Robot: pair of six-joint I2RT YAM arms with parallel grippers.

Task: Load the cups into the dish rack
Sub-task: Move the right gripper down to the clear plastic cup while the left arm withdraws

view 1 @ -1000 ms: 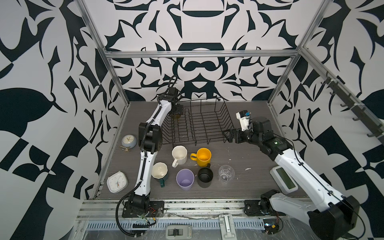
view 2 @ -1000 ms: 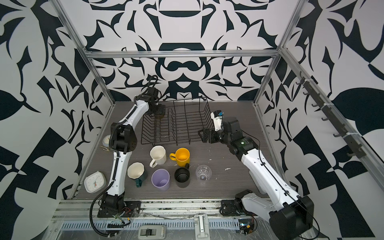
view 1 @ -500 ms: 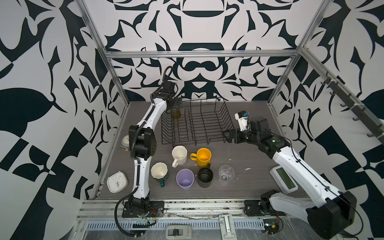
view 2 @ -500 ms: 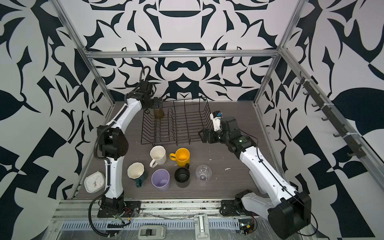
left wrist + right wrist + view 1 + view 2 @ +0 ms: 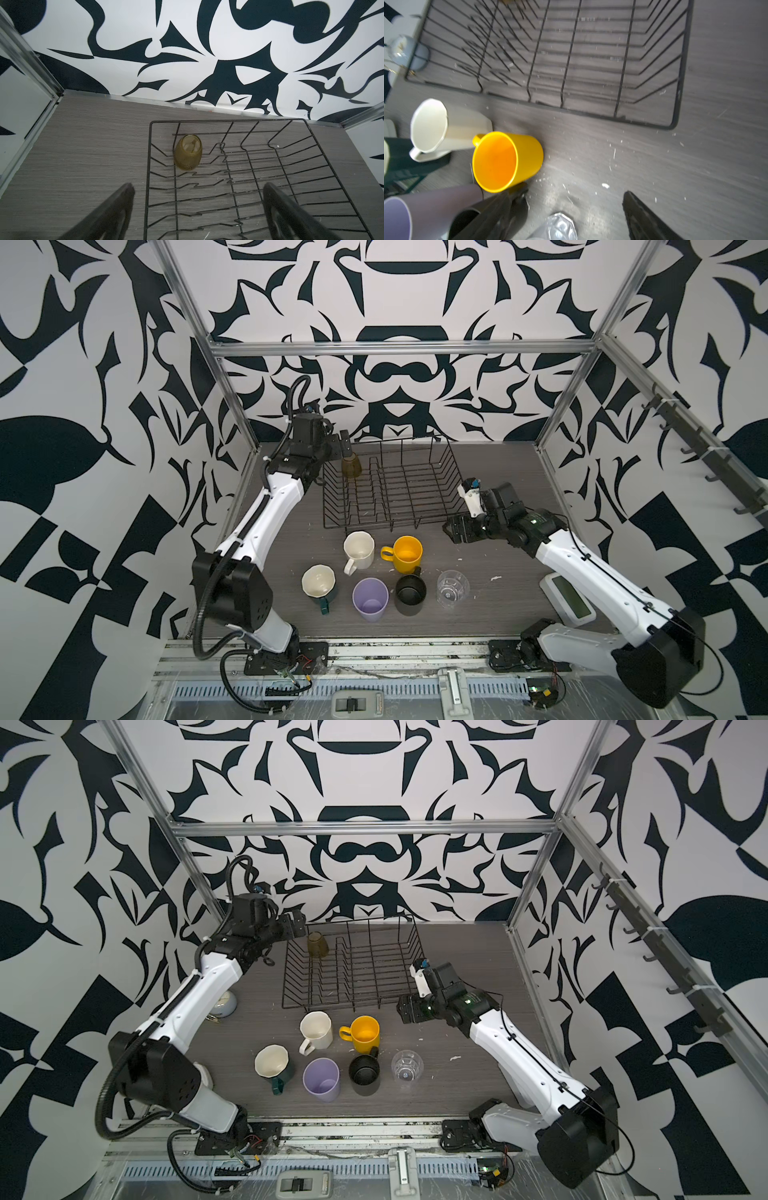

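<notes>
Wirework takes up the back of the grey table: the dish rack (image 5: 374, 526) (image 5: 332, 1006) (image 5: 228, 120) (image 5: 675, 83), black and far larger than any cup, holds a single one. That is the amber tumbler (image 5: 351, 466) (image 5: 318, 944) (image 5: 188, 152), standing on end in the rack's far left corner. The left gripper (image 5: 338, 445) (image 5: 293, 923) (image 5: 198, 187) hangs just beside that corner, higher than the tumbler and clear of it, with its jaws spread wide and empty. The right gripper (image 5: 451, 529) (image 5: 405, 1009) (image 5: 576, 189) hangs off the rack's near right corner with its jaws parted on nothing. The wrist view is blurred, but one of its fingers (image 5: 517, 199) shows close to the rim of the yellow mug (image 5: 408, 553) (image 5: 365, 1031) (image 5: 506, 160). In both top views the two are apart. Six cups stand upright on the table in front of the rack. The cream mug (image 5: 358, 549) (image 5: 316, 1029) (image 5: 431, 126) is just left of the yellow one. Nearer the front edge, from left to right, stand the dark-green mug (image 5: 318, 583) (image 5: 272, 1065), the lilac tumbler (image 5: 370, 603) (image 5: 321, 1079), the black mug (image 5: 410, 593) (image 5: 364, 1073) and the clear tumbler (image 5: 452, 588) (image 5: 407, 1065). A pale flat device (image 5: 567, 599) lies under the right arm, its screen too small to read. A round clock (image 5: 226, 1002) (image 5: 404, 52) sits by the left wall, its face illegible.
</notes>
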